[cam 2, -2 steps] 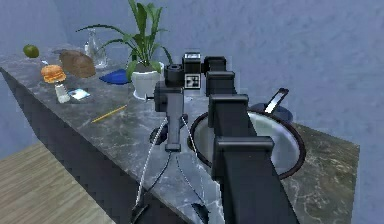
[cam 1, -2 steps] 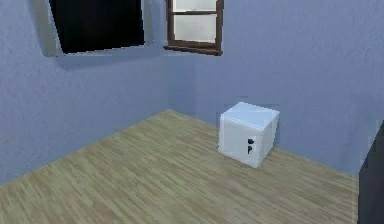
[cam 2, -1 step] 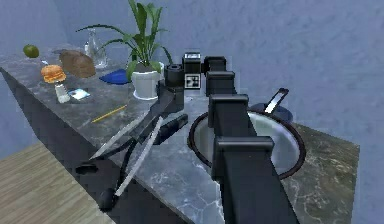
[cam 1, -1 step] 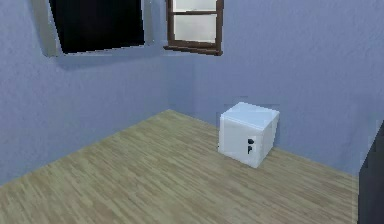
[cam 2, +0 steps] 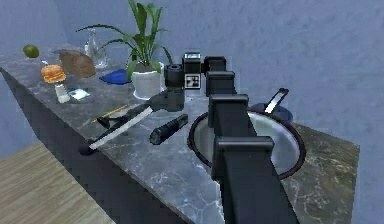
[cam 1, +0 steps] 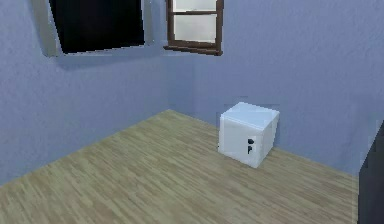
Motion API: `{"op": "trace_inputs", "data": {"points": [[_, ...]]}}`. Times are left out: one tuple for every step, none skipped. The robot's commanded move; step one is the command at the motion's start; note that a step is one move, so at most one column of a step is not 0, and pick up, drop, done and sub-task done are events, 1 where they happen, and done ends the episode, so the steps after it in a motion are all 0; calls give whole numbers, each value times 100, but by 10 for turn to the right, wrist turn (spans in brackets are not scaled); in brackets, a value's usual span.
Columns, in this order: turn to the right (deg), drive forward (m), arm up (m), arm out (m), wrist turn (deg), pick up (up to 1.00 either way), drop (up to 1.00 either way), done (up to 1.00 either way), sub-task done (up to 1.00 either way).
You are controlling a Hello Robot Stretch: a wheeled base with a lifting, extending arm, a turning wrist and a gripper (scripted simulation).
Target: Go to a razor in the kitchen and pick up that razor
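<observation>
Arm side view is crossed by a long marble counter [cam 2: 150, 175], so the drive to the kitchen looks done and the pick-up itself is judged to be what remains. Next in size, the dark arm [cam 2: 240, 150] reaches out above the round sink [cam 2: 285, 140] set in that counter. Beyond the sink and to its left stands a leafy plant [cam 2: 147, 60] in a white pot. Left of the sink reaches a long silver finger of the gripper. Between that finger and the sink lies a short dark stick [cam 2: 168, 128]. It is probably the razor, though it is too small to be sure, and it rests on the counter, not yet lifted. The gripper [cam 2: 170, 98] shows just past the sink's far left rim, near the short dark stick. With counter things behind it, neither the set of its fingers nor whether it holds anything can be told.
</observation>
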Motion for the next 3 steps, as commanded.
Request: {"op": "trace_inputs", "data": {"points": [[0,0,0,0,450,0,0,0,0],[0,0,0,0,150,0,0,0,0],[0,0,-14,0,0,0,0,0,0]]}}
